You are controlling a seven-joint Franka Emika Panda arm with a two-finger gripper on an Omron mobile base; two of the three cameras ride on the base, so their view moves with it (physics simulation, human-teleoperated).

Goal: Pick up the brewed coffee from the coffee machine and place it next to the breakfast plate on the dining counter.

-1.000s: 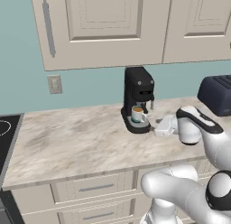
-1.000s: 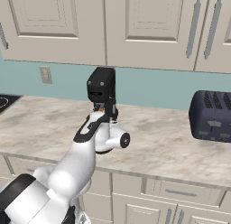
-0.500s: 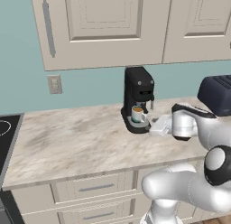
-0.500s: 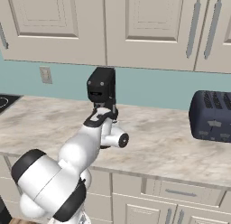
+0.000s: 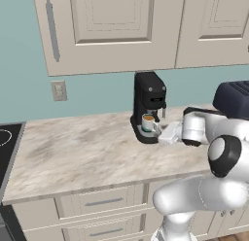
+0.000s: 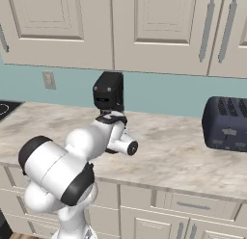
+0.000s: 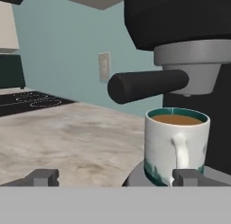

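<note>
One brewed coffee (image 7: 177, 146), one coffee machine (image 5: 149, 105), one toaster (image 6: 226, 123)

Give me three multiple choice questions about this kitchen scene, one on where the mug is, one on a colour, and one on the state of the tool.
1. Where does the mug stand?
A. on the coffee machine's drip base
B. beside the toaster
C. on the stove

2. What colour is the toaster?
A. red
B. dark blue
C. white

3. How is the tool set?
A. shut on the mug
B. open, holding nothing
C. shut on the outlet

Answers:
1. A, the hand view shows it under the spout of the coffee machine.
2. B, the right base view shows a dark blue body.
3. B, its fingertips stand wide apart, short of the mug.
</note>
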